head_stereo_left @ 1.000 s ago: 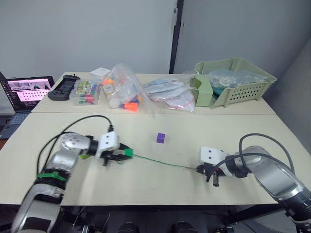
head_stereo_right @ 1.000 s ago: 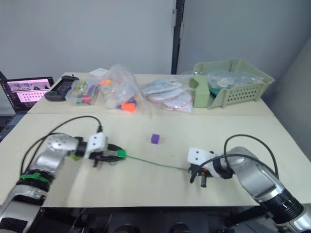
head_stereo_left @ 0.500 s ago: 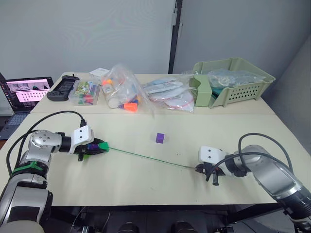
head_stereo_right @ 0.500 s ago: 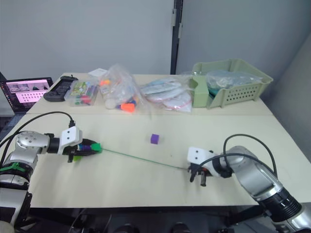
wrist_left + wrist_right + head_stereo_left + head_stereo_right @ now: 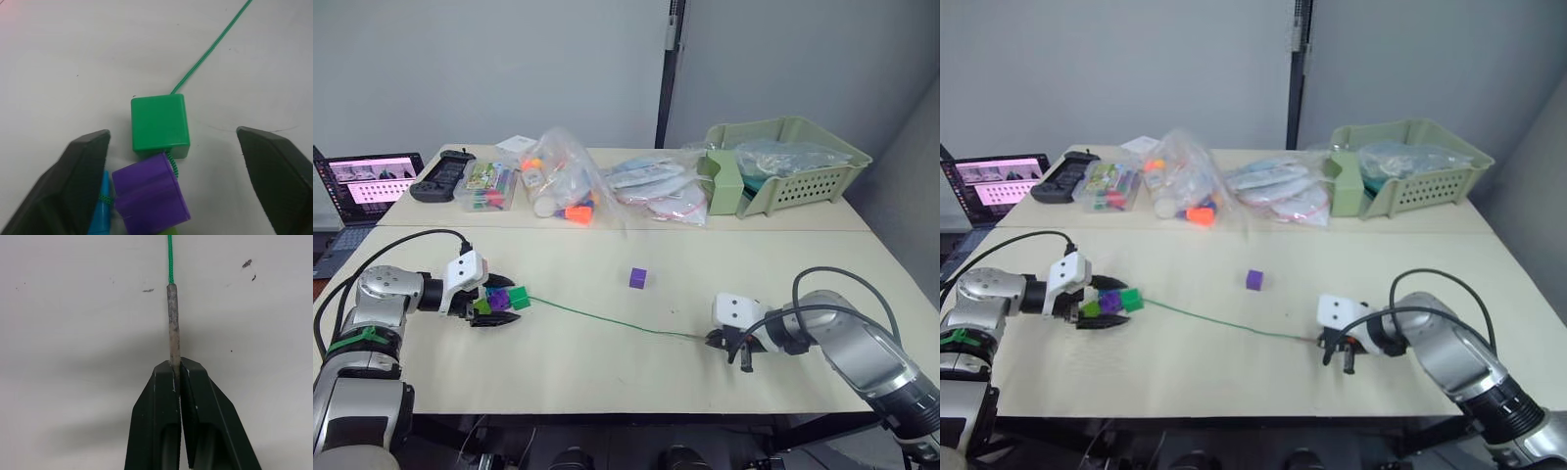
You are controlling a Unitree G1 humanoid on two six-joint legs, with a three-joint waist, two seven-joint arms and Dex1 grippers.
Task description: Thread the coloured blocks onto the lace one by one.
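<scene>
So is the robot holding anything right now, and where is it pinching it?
The right gripper pinches the thin green lace by its stiff greyish tip. The left gripper is open around the threaded plastic cubes, holding nothing.

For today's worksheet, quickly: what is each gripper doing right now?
Left gripper: open around the threaded blocks.
Right gripper: shut on the lace tip.

Coloured blocks visible: five in total, counted as two purple, one dark green, one blue and one lime green. Four of them sit clustered on the lace (image 5: 607, 320): the dark green block (image 5: 159, 122), a purple block (image 5: 149, 194), the blue block (image 5: 101, 210) and the lime green block (image 5: 481, 307). The second purple block (image 5: 637, 278) lies alone, apart from the lace; there is one lace.
</scene>
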